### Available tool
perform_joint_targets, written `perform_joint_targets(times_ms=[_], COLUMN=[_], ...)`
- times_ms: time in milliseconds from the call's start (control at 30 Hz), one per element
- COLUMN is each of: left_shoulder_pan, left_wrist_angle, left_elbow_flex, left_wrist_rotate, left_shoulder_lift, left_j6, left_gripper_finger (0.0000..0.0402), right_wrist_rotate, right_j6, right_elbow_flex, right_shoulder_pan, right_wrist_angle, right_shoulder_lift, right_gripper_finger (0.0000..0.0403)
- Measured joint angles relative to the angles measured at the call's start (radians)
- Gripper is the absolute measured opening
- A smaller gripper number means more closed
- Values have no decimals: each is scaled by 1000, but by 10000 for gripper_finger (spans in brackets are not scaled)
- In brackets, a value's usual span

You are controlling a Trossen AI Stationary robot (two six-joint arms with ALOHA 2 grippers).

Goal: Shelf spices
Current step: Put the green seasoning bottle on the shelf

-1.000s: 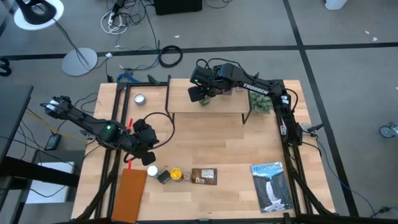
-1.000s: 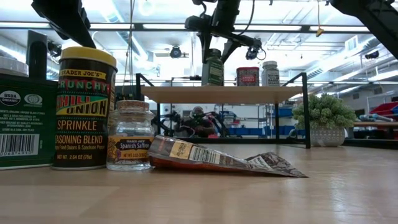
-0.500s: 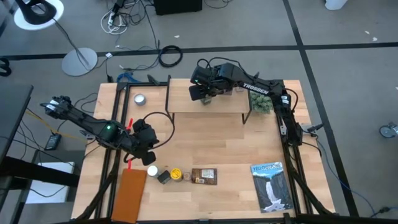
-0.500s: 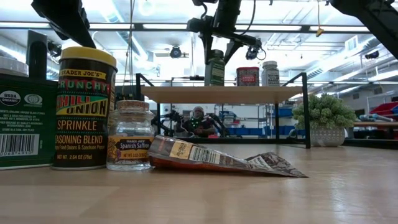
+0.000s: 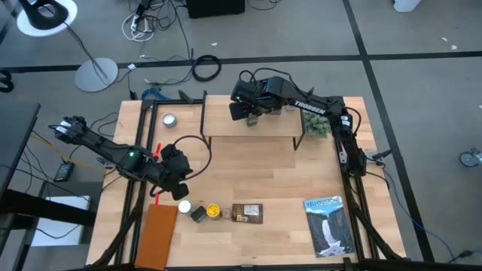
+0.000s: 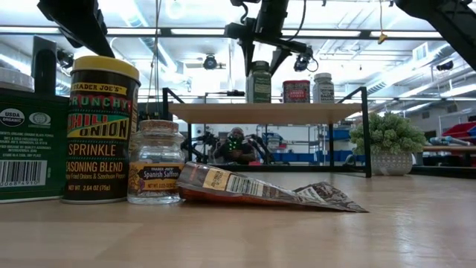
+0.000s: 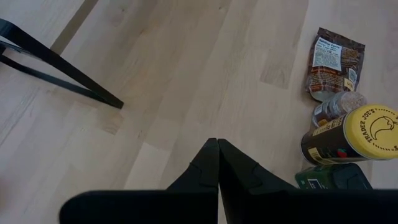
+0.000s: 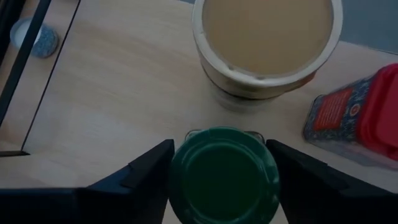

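Note:
The shelf, a wooden plank on black legs, stands at the table's far middle. A green-topped jar stands upright on it, next to a red-topped jar and a tan-topped jar. My right gripper hangs over the green lid, open, with one finger on each side. My left gripper hovers shut above the table's near left. A yellow-topped jar, a small saffron jar, a green box and a brown packet stand or lie by the near edge. My right gripper comes from above, slanting down, with its fingers on either side of the green jar's lid. The jar stands on the shelf plank on its own base. Whether the fingers touch the lid, I cannot tell.
A small silver tin sits left of the shelf and a potted plant right of it. A blue-and-white book lies at the near right, a brown board at the near left. Bare wood lies between shelf and jars.
My right gripper has opened a little around the green jar's lid and turned slightly at the wrist. The jar still stands upright on the shelf with its lid showing.

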Motion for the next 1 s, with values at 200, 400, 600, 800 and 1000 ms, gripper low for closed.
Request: perform_joint_targets(times_ms=[200,400,600,800,1000], left_shoulder_pan=[0,0,0,0,0], left_wrist_angle=[0,0,0,-1,-1], left_elbow_flex=[0,0,0,0,0], left_wrist_rotate=[0,0,0,0,0], left_shoulder_lift=[0,0,0,0,0], left_j6=[0,0,1,1,1], left_gripper_finger=[6,6,6,6,6], right_wrist_rotate=[4,4,4,53,125], right_j6=[-8,-18,-19,-29,-44], right_elbow_flex=[0,0,0,0,0], right_shoulder_pan=[0,4,12,40,101], right_wrist_angle=[0,1,3,5,-13], right_shoulder_lift=[0,0,-12,-64,-133], right_gripper_finger=[286,322,338,337,336])
